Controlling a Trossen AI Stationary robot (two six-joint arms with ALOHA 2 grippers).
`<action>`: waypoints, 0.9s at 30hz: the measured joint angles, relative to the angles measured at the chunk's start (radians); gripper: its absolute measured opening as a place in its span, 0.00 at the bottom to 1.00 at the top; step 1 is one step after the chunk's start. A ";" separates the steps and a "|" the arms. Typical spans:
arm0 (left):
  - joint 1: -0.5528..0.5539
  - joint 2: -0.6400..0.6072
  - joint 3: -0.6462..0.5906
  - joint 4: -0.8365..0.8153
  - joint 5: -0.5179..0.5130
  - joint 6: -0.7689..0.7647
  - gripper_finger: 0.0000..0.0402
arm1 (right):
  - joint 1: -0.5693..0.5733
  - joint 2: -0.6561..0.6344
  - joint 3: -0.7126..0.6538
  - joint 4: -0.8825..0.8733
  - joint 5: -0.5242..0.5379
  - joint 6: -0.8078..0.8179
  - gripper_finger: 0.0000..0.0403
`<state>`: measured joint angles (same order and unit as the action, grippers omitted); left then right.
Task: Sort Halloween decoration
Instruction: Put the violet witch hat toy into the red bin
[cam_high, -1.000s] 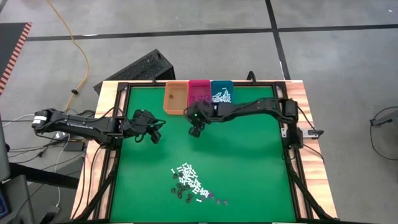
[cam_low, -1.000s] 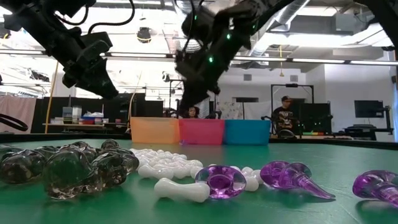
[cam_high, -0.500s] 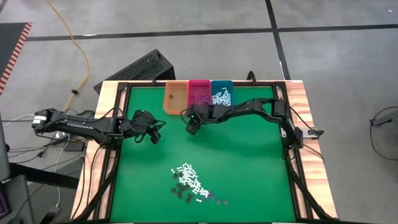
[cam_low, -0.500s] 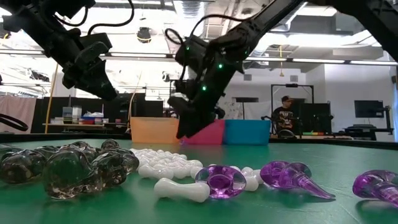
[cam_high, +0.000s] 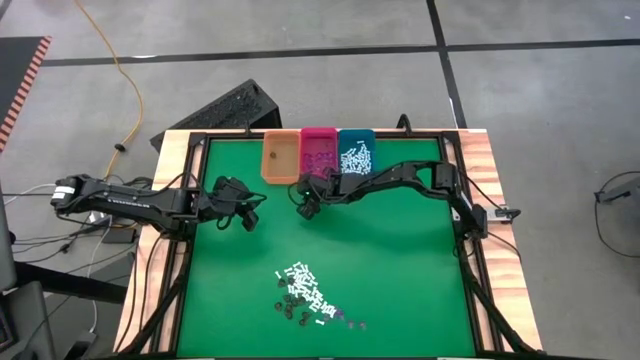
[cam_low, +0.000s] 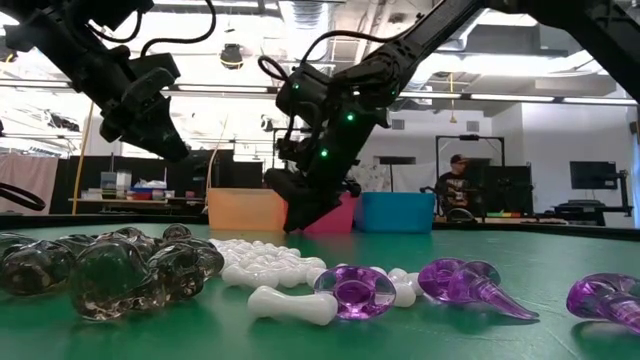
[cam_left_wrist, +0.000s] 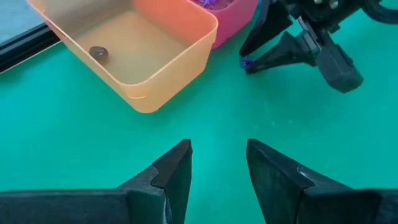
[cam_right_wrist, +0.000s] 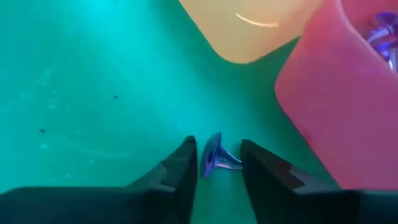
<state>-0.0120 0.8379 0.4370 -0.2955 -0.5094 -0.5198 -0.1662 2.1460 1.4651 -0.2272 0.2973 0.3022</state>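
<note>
High view: the green tabletop (cam_high: 400, 260) carries three bins along its far edge, an orange bin (cam_high: 281, 157), a pink bin (cam_high: 320, 152) and a teal bin (cam_high: 356, 151). White pieces lie in the teal bin. The main heap of Halloween decoration (cam_high: 306, 296) lies on the near middle of the tabletop, well apart from the bins. The left gripper (cam_high: 249, 217) hangs over the left part of the tabletop. The right gripper (cam_high: 304, 207) sits just in front of the gap between the orange and pink bins.

Low view: the heap shows in the foreground as dark translucent pieces (cam_low: 110, 265), white sticks (cam_low: 265, 268) and purple pieces (cam_low: 465, 282). The right gripper (cam_low: 295, 217) is down at the tabletop before the bins. A person (cam_low: 458, 185) stands in the room behind.

Left wrist view: the left gripper (cam_left_wrist: 217, 163) has its fingers parted, with nothing between them. One dark piece (cam_left_wrist: 97, 53) lies in the orange bin.

Right wrist view: the right gripper (cam_right_wrist: 217, 163) has its fingers narrowly parted around a single purple piece (cam_right_wrist: 216, 158) resting on the tabletop beside the pink bin; whether they touch it cannot be told.
</note>
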 joint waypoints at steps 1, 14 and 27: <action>0.000 0.000 0.000 -0.001 0.001 0.000 0.36 | 0.007 0.000 0.000 -0.010 -0.004 0.010 0.34; 0.000 0.000 0.000 -0.007 0.005 -0.016 0.36 | 0.093 0.000 0.062 -0.087 -0.017 0.004 0.05; 0.000 0.000 0.000 -0.008 0.008 -0.023 0.36 | 0.103 -0.090 0.203 -0.277 0.037 -0.093 0.04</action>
<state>-0.0120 0.8379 0.4374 -0.3038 -0.5016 -0.5426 -0.0631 2.0559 1.6680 -0.5047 0.3342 0.2096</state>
